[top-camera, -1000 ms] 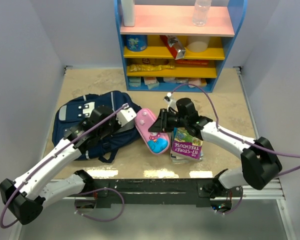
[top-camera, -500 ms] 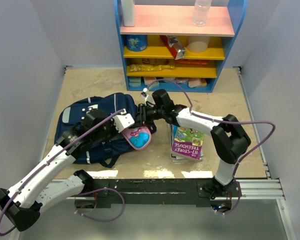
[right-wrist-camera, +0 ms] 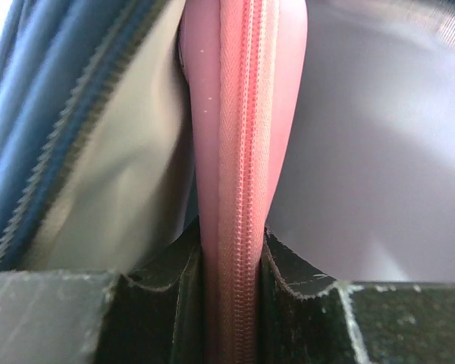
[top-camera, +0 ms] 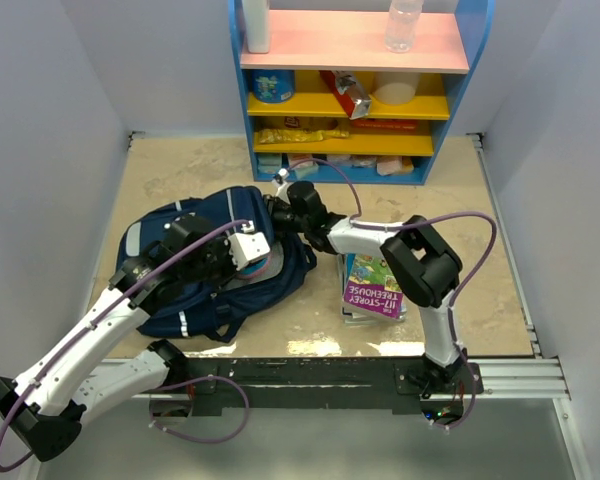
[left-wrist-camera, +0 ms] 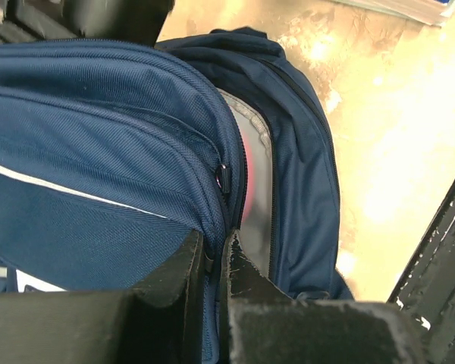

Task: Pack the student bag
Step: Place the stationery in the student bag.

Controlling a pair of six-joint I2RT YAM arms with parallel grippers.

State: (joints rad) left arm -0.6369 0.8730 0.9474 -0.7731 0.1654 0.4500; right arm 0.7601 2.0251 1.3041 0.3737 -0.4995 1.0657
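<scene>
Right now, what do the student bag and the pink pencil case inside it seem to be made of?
Student bag: woven synthetic cloth, probably nylon or polyester, matte; fine diagonal weave ribs show. Pink pencil case: smooth shell, maybe silicone or plastic, with a woven zipper tape.

Pale lavender walls (top-camera: 50, 100) enclose a beige mottled tabletop (top-camera: 200, 165), with a blue shelf unit (top-camera: 330, 40) at the back.

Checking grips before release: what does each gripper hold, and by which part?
The left gripper pinches the student bag at its zipper opening's edge. The right gripper clamps the pink pencil case across its zipper seam.
</scene>
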